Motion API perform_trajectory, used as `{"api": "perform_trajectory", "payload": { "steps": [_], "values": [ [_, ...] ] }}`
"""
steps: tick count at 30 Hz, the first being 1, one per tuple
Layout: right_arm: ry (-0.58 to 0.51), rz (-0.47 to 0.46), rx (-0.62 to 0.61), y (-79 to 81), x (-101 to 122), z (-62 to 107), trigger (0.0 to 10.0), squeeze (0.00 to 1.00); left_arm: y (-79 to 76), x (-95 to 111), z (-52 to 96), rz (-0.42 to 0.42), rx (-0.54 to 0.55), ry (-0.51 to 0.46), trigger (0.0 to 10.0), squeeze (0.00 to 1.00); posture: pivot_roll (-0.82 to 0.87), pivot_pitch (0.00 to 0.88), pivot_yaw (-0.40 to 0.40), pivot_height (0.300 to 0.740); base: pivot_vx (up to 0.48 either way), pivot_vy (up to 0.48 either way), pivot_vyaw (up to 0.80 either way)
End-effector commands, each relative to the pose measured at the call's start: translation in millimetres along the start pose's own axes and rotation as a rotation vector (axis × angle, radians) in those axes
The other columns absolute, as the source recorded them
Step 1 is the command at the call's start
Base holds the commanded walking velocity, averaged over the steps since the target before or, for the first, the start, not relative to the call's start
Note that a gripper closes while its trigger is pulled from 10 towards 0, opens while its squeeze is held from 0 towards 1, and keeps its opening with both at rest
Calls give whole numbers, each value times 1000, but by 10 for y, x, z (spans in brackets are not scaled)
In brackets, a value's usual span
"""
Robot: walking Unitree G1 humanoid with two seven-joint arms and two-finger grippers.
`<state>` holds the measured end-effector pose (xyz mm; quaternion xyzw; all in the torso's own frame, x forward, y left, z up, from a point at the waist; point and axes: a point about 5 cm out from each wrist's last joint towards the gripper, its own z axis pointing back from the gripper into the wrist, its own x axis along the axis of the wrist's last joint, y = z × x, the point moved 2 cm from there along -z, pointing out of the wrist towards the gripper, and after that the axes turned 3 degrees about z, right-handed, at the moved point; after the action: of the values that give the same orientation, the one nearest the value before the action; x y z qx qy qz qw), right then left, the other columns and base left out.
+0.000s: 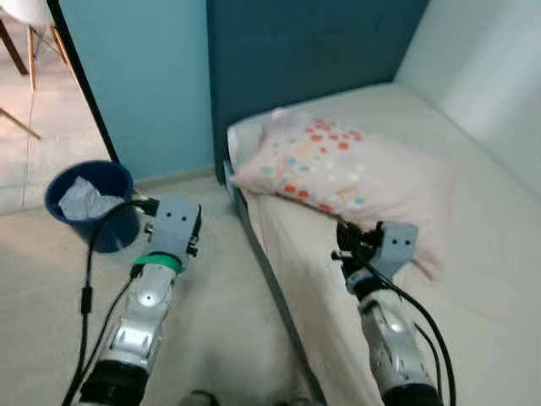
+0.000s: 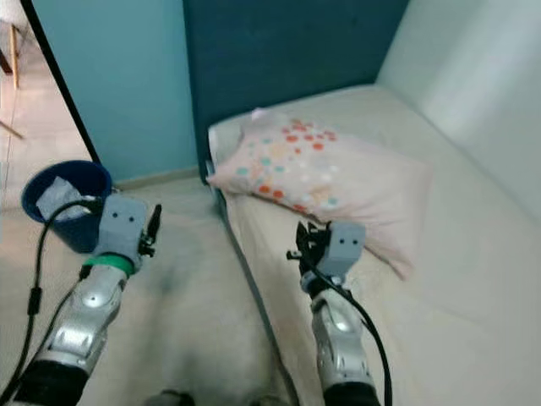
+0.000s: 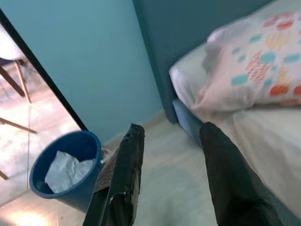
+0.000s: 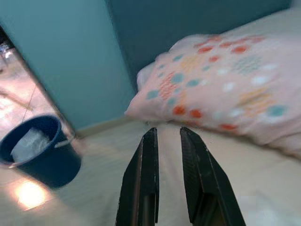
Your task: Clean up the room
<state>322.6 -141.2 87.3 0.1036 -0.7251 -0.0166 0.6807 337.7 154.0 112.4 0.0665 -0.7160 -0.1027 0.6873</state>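
Note:
A pale pink pillow [image 1: 338, 173] with coloured dots lies at the head of the bed [image 1: 473, 279], one corner hanging over the bed's left edge. A blue bucket [image 1: 91, 207] holding crumpled white material [image 1: 84, 201] stands on the floor by the teal wall. My left gripper [image 3: 172, 128] hovers open over the floor between bucket and bed, with nothing in it. My right gripper [image 4: 168, 132] is above the sheet just short of the pillow's near edge. Its fingers are nearly together, with only a narrow gap and nothing between them.
A dark blue headboard [image 1: 313, 59] stands behind the bed, and a white wall [image 1: 490, 68] runs along its right side. A black door frame [image 1: 84, 85] on the left leads to a tiled room with chair legs [image 1: 32, 59]. Beige floor [image 1: 228, 321] lies beside the bed.

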Motion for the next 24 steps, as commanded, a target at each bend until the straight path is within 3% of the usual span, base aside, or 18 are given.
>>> {"api": "perform_trajectory", "payload": {
  "steps": [1,5,11,12,18,24],
  "values": [
    [28,12,-24,-74,-58,40,10000,0,-55,-53,17,5,-27,26,10000,0,-52,76,15,725,326,0,0],
    [51,39,-70,-152,-89,43,10000,0,-139,-74,8,30,-97,52,10000,0,-54,76,13,725,0,0,0],
    [55,147,-222,-435,-58,85,10000,0,-255,-65,0,173,-192,97,10000,0,-65,78,11,725,0,0,0],
    [52,204,-275,-535,-24,96,10000,0,-274,-49,-1,166,-212,91,10000,0,-68,79,10,725,0,0,0],
    [45,305,-362,-687,49,104,10000,0,-310,-24,3,148,-248,84,10000,0,-71,80,9,715,0,0,0],
    [48,321,-429,-781,60,116,10000,0,-308,-19,11,139,-263,86,10000,0,-66,82,7,690,0,0,0]
  ]
}}
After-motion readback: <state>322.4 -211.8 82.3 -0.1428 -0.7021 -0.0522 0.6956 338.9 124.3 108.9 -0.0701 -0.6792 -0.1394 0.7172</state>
